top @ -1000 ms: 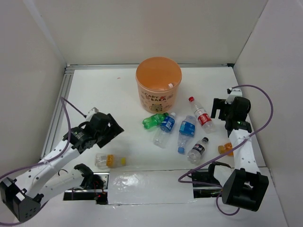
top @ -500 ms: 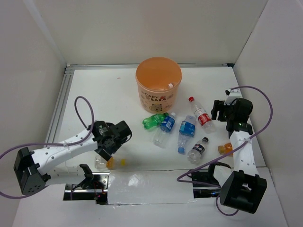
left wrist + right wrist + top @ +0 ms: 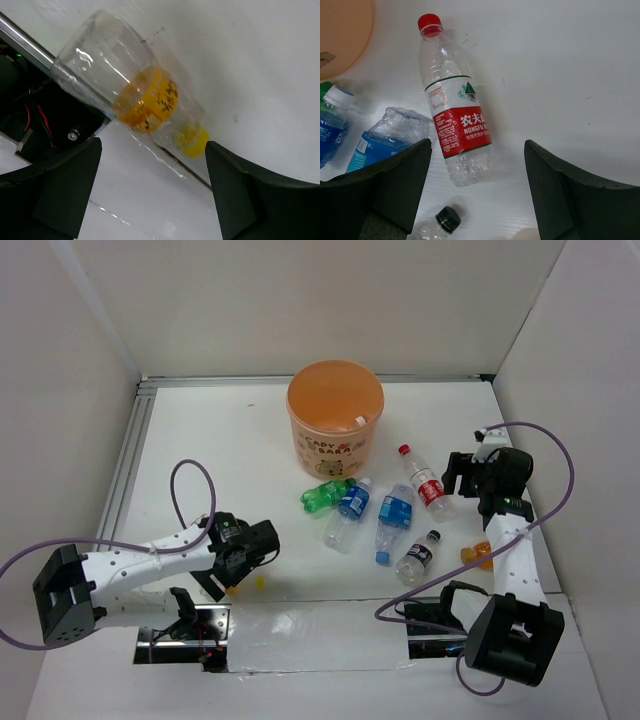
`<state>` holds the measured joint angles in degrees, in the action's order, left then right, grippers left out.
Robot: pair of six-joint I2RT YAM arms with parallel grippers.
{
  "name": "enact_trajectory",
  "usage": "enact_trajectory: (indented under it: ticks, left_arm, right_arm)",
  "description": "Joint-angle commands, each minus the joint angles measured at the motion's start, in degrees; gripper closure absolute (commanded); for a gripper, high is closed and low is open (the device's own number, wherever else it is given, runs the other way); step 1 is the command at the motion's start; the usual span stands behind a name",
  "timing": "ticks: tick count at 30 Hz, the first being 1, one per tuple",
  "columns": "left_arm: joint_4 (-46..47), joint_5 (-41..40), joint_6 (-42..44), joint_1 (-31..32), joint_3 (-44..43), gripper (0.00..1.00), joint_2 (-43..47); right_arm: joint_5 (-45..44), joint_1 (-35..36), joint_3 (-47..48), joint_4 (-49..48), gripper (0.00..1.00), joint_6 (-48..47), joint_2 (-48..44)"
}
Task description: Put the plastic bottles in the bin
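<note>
Directly beneath your left end effector [image 3: 152,150], jaws standing apart, the clear yellow-labelled plastic bottle [image 3: 145,100] is lying slantwise, its long axis crossing the gap diagonally.

A white table [image 3: 220,440] sits between white walls [image 3: 300,300], an aluminium rail [image 3: 123,472] along its left edge.

One bin [image 3: 330,445] and, it seems, seven plastic bottles [image 3: 428,487], one mostly hidden.

Red-label bottle [image 3: 461,131]: NONGFU (农夫山 above); bin [image 3: 335,445]: CAPY BARA
</note>
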<state>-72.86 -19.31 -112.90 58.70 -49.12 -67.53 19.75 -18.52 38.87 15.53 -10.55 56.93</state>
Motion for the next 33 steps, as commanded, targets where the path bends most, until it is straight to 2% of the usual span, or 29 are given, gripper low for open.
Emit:
enact_trajectory:
  ticks: [1,3,8,10,12,13,14,16,17,19,20,21,22,24,25,26,27,28,29,31,32,33]
  left_arm:
    - [2.9,-1.6,-26.5,-2.6,5.4,0.03,0.6]
    - [6.1,-1.6,-22.4,-7.4,7.5,0.02,0.6]
    - [14.1,-2.5,-18.1,-12.6,12.5,0.03,0.0]
    - [19.1,-3.7,-12.9,-14.6,13.0,0.16,0.0]
    - [22.8,-4.5,-10.0,-16.6,13.8,0.36,-0.6]
    - [23.5,-4.5,-7.2,-16.6,13.8,0.56,-0.6]
    - [24.1,-5.2,-5.7,-17.1,13.3,0.66,-1.1]
    - [24.6,-7.7,0.0,-17.1,11.5,0.76,-1.6]
    - [24.6,-8.7,2.1,-16.5,10.3,0.83,-1.6]
    - [23.8,-12.6,6.6,-14.9,5.2,0.87,-2.2]
    - [22.9,-14.4,11.9,-12.7,0.5,0.93,-2.2]
    - [22.1,-16.6,14.4,-11.3,-2.3,0.93,-2.2]
    - [22.1,-21.1,20.9,-9.8,-5.2,0.95,-2.2]
    - [22.1,-25.4,28.1,-6.2,-14.2,0.99,-2.2]
    - [22.7,-30.1,31.4,-5.2,-17.0,0.99,-2.2]
    - [23.8,-32.3,38.6,-3.7,-19.8,0.99,-2.2]
    - [26.6,-34.2,44.0,-3.7,-24.0,1.00,-2.2]
    - [34.9,-36.5,49.0,-3.7,-25.6,1.00,-2.2]
    - [41.3,-36.5,61.3,-3.7,-26.6,1.00,-2.2]
    - [55.9,-35.3,73.0,-4.8,-27.3,0.99,-3.6]
    - [73.7,-31.4,84.5,-6.3,-27.9,0.95,-5.3]
    - [73.9,-31.3,84.6,-6.3,-27.9,0.95,-5.3]
  right_arm:
    - [1.3,-0.4,0.2,0.3,0.18,-0.3,0.6]
    - [1.3,-0.4,0.2,0.8,0.18,-0.3,1.1]
    - [2.5,-0.4,0.2,1.3,0.18,-0.8,1.1]
    - [4.6,-0.4,0.2,1.3,0.18,-1.4,1.1]
    - [7.3,-0.4,0.2,2.7,0.18,-3.9,1.6]
    - [8.5,-0.4,0.2,2.7,0.21,-4.7,1.6]
    - [11.4,-0.4,0.8,3.8,0.24,-5.4,1.6]
    - [14.6,-0.4,0.8,4.5,0.30,-7.8,2.1]
    - [17.1,-0.4,1.4,4.5,0.30,-7.8,2.1]
    - [18.7,-0.4,2.3,4.5,0.30,-8.4,3.8]
    - [19.4,1.0,4.1,5.0,0.27,-8.4,4.7]
    - [19.4,2.0,5.2,5.0,0.24,-8.4,7.0]
    - [18.5,3.2,6.2,5.0,0.20,-8.4,8.4]
    - [13.8,7.8,9.6,5.6,0.12,-8.4,13.3]
    - [11.7,9.2,10.6,5.6,0.12,-8.4,15.0]
    - [7.5,10.5,12.1,4.8,0.12,-7.7,16.5]
    - [6.1,12.3,12.7,4.1,0.12,-7.1,19.9]
    - [4.9,12.8,13.2,3.2,0.12,-7.1,21.5]
    - [3.6,13.3,13.8,2.7,0.12,-5.6,23.1]
    - [0.3,14.1,14.7,1.5,0.12,-5.1,27.8]
    - [-1.3,14.7,15.5,1.5,0.12,-4.5,30.4]
    - [-2.2,14.7,16.1,1.5,0.12,-4.5,30.4]
